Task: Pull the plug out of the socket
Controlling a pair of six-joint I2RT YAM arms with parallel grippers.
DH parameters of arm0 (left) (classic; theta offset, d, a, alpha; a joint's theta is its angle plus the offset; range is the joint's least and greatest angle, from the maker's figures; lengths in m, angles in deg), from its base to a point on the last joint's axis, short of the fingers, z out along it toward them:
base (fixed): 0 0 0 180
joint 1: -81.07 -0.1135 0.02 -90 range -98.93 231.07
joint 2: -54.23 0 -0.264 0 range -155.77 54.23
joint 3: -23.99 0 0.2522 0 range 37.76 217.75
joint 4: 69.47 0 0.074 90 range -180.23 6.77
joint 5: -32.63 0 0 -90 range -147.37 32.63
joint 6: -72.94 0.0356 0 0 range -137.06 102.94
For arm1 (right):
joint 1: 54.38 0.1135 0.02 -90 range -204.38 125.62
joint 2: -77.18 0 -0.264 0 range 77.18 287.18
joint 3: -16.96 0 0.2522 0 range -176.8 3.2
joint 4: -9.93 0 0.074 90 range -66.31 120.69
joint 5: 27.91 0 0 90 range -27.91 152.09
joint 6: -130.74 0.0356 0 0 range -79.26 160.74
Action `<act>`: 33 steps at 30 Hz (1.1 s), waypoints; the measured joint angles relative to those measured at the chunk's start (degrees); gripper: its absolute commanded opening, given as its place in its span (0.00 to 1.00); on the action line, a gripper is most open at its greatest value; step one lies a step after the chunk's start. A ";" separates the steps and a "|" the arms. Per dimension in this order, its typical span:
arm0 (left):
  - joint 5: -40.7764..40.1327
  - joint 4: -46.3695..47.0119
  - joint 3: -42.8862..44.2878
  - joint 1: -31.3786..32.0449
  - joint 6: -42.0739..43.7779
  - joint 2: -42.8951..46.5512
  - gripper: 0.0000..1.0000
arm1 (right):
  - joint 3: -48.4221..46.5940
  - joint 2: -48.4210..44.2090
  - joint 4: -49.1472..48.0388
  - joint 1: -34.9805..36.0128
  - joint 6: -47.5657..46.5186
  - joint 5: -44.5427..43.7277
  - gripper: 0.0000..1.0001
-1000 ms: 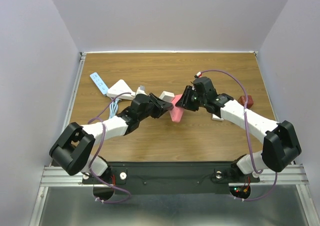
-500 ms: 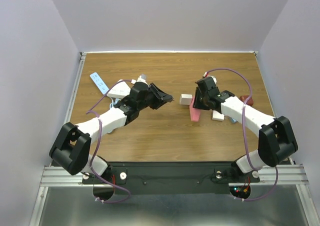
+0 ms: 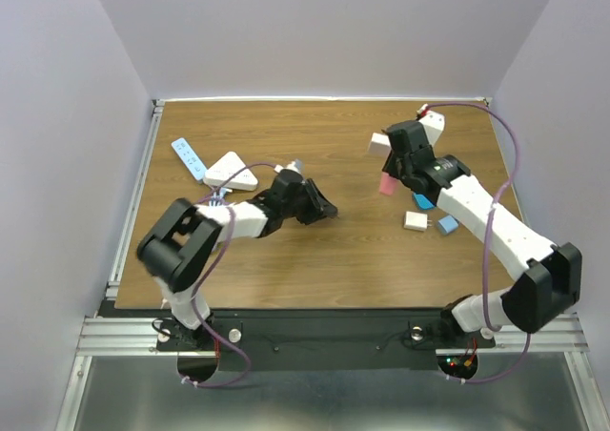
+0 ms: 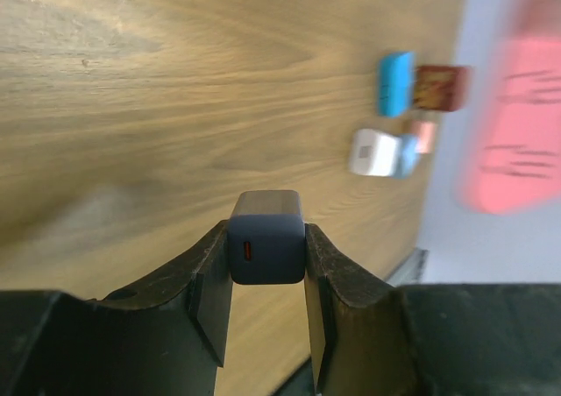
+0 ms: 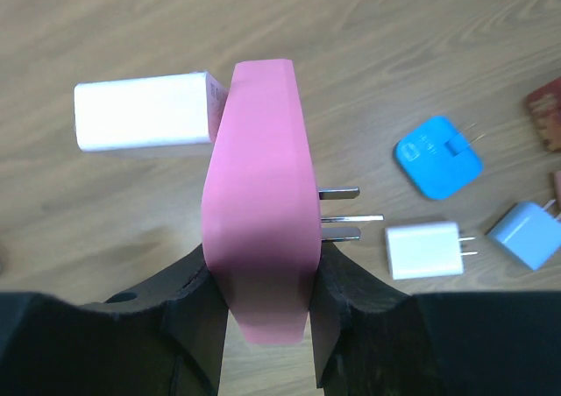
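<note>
My left gripper (image 4: pixel 266 238) is shut on a small dark blue-grey plug (image 4: pixel 266 249) with an orange slot, held just above the wooden table; in the top view that gripper (image 3: pixel 324 207) is left of centre. The right gripper (image 5: pixel 263 269) is shut on a pink socket block (image 5: pixel 260 212), with three metal prongs (image 5: pixel 346 214) sticking out of its right side and a white block (image 5: pixel 145 113) against its left side. Seen from above, the pink socket (image 3: pixel 386 184) hangs at the back right, far from the dark plug.
Below the right gripper lie a blue charger (image 5: pixel 436 156), a white charger (image 5: pixel 423 250), a light blue charger (image 5: pixel 526 234) and a red-brown item (image 5: pixel 548 116). A white triangular device (image 3: pixel 229 169) and a blue-white stick (image 3: pixel 188 157) lie at the back left.
The two grippers met at the pink socket, then drew apart. The left sank lower with the dark plug; the right carried the socket to the back right.
</note>
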 measured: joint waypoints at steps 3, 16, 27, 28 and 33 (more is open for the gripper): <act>1.03 0.50 5.38 2.05 2.36 -8.87 0.00 | -1.88 -3.04 1.31 -0.11 0.92 -3.52 0.00; 7.63 4.57 39.85 10.64 2.47 -37.18 0.36 | -0.48 -9.84 6.64 -0.42 3.74 -5.73 0.00; 12.46 8.44 47.36 13.11 -1.57 -44.26 0.99 | 0.28 -10.71 7.65 -0.46 4.39 -5.33 0.00; 12.46 8.72 47.23 13.11 -1.57 -44.06 0.99 | 0.28 -10.84 7.65 -0.46 4.46 -5.27 0.01; 10.69 7.93 40.39 12.70 0.42 -38.73 0.99 | 0.33 -11.21 7.67 -0.46 4.85 -5.27 0.00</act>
